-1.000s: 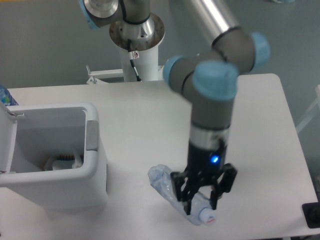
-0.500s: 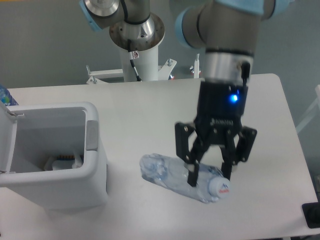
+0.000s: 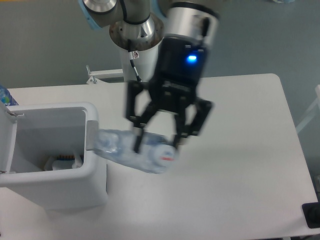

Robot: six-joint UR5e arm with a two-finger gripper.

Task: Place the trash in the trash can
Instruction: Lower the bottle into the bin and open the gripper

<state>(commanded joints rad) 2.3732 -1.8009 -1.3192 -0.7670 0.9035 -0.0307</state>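
My gripper (image 3: pixel 156 146) is shut on the crushed clear plastic bottle (image 3: pixel 125 148), which hangs in the air and lies nearly level. Its cap end (image 3: pixel 165 156) points toward the camera and its far end reaches the right rim of the trash can (image 3: pixel 92 165). The trash can is a boxy white bin at the left with its lid (image 3: pixel 6 140) flipped open. Something pale with a dark strip (image 3: pixel 62 161) lies on the bin's floor. The motion blurs the gripper and bottle slightly.
The arm's white base column (image 3: pixel 137 55) stands at the back of the table. A bluish object (image 3: pixel 5 96) peeks in at the left edge behind the bin. A dark item (image 3: pixel 312 215) sits at the table's front right corner.
The gripper has lifted the bottle off the table and carried it up and left, from the table's front middle to the bin's right rim.
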